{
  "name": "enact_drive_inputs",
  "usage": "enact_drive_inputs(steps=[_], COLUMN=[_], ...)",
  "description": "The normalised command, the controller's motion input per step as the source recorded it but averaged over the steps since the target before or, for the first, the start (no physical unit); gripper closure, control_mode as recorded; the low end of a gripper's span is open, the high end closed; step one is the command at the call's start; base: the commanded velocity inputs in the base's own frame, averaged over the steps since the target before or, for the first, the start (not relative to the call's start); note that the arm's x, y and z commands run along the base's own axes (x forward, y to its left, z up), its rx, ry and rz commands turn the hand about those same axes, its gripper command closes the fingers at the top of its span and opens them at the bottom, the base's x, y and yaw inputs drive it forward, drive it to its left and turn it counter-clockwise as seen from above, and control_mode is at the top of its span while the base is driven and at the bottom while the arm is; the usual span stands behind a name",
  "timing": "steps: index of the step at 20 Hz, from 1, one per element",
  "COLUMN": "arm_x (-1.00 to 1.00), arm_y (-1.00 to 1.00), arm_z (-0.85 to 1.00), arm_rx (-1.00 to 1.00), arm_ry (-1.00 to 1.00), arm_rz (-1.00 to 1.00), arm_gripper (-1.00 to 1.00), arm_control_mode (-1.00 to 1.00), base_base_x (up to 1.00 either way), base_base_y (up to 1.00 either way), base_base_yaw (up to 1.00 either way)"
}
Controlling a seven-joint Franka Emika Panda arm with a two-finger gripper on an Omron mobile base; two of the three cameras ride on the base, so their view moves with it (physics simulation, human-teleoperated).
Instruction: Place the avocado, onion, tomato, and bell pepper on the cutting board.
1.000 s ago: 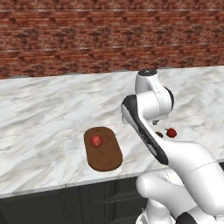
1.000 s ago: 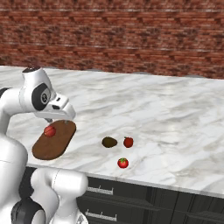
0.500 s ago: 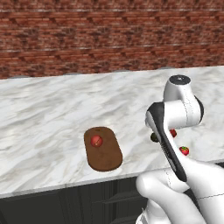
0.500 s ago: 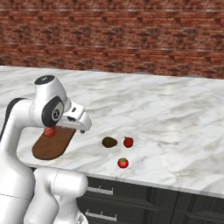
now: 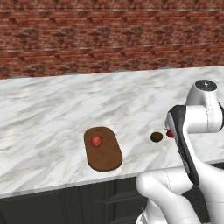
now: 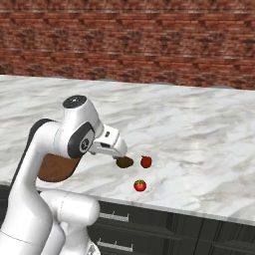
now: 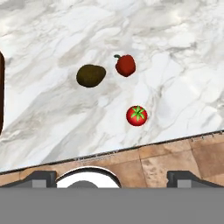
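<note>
The dark brown cutting board (image 5: pixel 106 155) lies near the counter's front edge with the pinkish-red onion (image 5: pixel 96 140) on its far end. To its right the olive avocado (image 5: pixel 156 137) (image 6: pixel 124 162) (image 7: pixel 91 75), the lumpy red bell pepper (image 6: pixel 146 161) (image 7: pixel 125 65) and the green-topped tomato (image 6: pixel 140 186) (image 7: pixel 137 115) rest on the marble. In the left base view my arm covers part of the bell pepper (image 5: pixel 169 133). My gripper (image 7: pixel 112 178) hovers above these three, open with nothing between its fingers. A strip of the cutting board (image 7: pixel 1 96) shows at the hand view's left edge.
A red brick wall (image 5: pixel 109 39) runs along the back of the white marble counter (image 5: pixel 52 109). The tomato lies close to the counter's front edge (image 6: pixel 164 206), with dark cabinet fronts below it.
My arm has swung right, from over the cutting board to above the avocado, bell pepper and tomato. The gripper has stayed open. The onion has stayed on the board.
</note>
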Motion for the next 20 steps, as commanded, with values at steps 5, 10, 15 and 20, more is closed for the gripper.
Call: enact_drive_inputs(steps=[5,10,15,20], arm_x=[0.00,0.03,0.01,0.00], arm_y=[-0.53,-0.28,-0.10,-0.11], arm_z=[0.00,-0.14,-0.21,-0.16], arm_rx=[0.00,0.00,0.00,0.00], arm_ry=[0.01,0.03,0.00,0.00], arm_rz=[-0.01,0.00,0.00,0.00], arm_gripper=[-1.00,-1.00,-1.00,-1.00], arm_control_mode=[-1.00,-1.00,-1.00,-1.00], base_base_x=[0.00,0.00,0.00,0.00], base_base_y=[0.00,0.00,0.00,0.00], base_base_yaw=[0.00,0.00,0.00,0.00])
